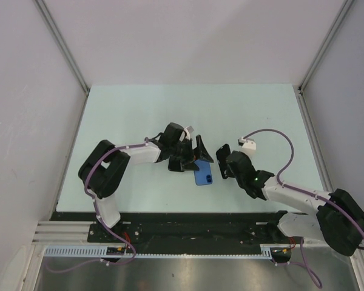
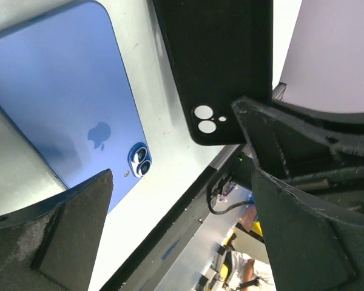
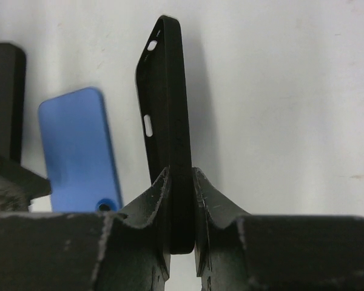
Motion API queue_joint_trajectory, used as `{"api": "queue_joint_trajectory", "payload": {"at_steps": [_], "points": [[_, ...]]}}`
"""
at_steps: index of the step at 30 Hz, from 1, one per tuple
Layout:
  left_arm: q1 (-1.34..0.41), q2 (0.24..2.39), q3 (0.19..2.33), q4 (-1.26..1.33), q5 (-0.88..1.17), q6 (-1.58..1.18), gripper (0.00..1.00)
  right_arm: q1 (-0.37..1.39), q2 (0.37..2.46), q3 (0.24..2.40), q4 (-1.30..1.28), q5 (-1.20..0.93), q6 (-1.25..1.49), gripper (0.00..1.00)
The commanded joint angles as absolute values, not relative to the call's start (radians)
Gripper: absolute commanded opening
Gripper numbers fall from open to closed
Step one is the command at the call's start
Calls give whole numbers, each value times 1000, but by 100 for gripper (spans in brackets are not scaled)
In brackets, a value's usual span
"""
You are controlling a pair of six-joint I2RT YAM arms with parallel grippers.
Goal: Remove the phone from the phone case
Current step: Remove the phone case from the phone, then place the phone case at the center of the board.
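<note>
Right gripper: pressed together on one end of the phone case, one finger on each face; the pinched end is sunk between the fingers and hidden.
Phone case: right of the table's middle; held on edge, thin side toward the right wrist camera; a slim black shell with small holes in its rim, looking hollow from this side; whether it touches the table I cannot tell; from above it is a broad dark shape beside the gripper, plain against the pale table.
Phone case, left wrist view: flat black face with two round cutouts and a smaller one; top cut off by the frame; one corner covered by a dark finger.
Left gripper: spread wide, nothing pinched; it hangs just left of the case; whether it touches anything I cannot tell.
Blue-backed phone: flat on the table, back up, just near of the left gripper and left of the case; its near end in full view from above; in the left wrist view partly cut off by the frame and partly covered by a finger.
</note>
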State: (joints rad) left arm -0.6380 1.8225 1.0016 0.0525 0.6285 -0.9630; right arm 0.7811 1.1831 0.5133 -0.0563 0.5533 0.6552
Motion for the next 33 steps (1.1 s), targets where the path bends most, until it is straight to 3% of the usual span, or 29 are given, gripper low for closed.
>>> {"api": "queue_joint_trajectory", "payload": {"at_steps": [1,8,16,20,21,23,25,26,33], "points": [[-618,1780,1066,-36,578,-864,100,651,1099,462,-55,491,677,0],[-537,1675,1160,-284,370,-651,100,226,896,399,-49,200,637,0],[-442,1623,1146,-374,213,-569,100,-220,1000,393,57,-98,634,1],[-403,1648,1157,-422,206,-558,100,-262,1083,435,3,-72,603,73],[-402,1643,1151,-425,196,-560,100,-259,1089,455,-44,-52,582,79],[-403,1637,1143,-426,178,-555,100,-258,1086,494,-119,0,563,89],[-402,1638,1137,-428,172,-555,100,-253,1068,521,-181,73,551,91],[-400,1641,1138,-429,173,-555,100,-236,1045,529,-195,93,549,100],[-400,1666,1137,-434,166,-537,100,-16,1029,638,-287,326,563,100]]}}
